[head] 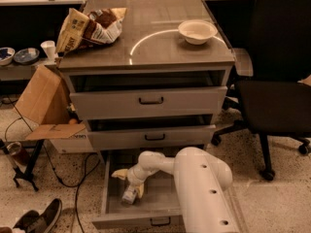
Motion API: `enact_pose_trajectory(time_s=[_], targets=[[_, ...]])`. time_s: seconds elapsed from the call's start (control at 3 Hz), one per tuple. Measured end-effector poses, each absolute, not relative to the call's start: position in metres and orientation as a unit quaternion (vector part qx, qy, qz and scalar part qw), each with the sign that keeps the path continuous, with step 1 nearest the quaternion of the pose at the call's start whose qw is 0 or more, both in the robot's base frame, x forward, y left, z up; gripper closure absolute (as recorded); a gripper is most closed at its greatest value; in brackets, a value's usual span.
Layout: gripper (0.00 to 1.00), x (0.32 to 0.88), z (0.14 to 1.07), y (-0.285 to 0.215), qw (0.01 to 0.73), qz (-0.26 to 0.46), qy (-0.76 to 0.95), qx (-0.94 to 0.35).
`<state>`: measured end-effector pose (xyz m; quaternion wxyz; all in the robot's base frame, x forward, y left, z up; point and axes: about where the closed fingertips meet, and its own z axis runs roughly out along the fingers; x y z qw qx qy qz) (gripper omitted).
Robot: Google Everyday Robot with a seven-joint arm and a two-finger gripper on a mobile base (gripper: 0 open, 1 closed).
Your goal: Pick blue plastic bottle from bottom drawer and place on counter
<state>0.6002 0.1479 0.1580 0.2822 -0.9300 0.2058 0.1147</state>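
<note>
The bottom drawer (104, 193) is pulled open at the foot of the cabinet. The blue plastic bottle (129, 195) lies on the drawer's floor, left of centre, its length running front to back. My gripper (128, 183) reaches down into the drawer from the right and hovers just over the bottle's far end. It is open, with one yellowish finger (118, 174) to the left and the other to the right of the bottle. My white arm (201, 188) covers the drawer's right part. The counter (160, 50) with its white arc is the cabinet top.
A tan-and-brown snack bag (90, 28) lies at the counter's left and a white bowl (197, 31) at its right. Two upper drawers (150, 101) stand slightly open. A black office chair (274, 96) stands to the right, a cardboard box (46, 106) and cables to the left.
</note>
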Motion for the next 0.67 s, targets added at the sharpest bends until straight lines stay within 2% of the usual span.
enact_pose_trajectory(time_s=[0.33,0.67], targets=[[0.00,0.6036,0.1376,0.1428,0.269,0.107,0.228,-0.930],[0.14,0.6100,0.1296,0.1338,0.250,0.097,0.267,-0.925]])
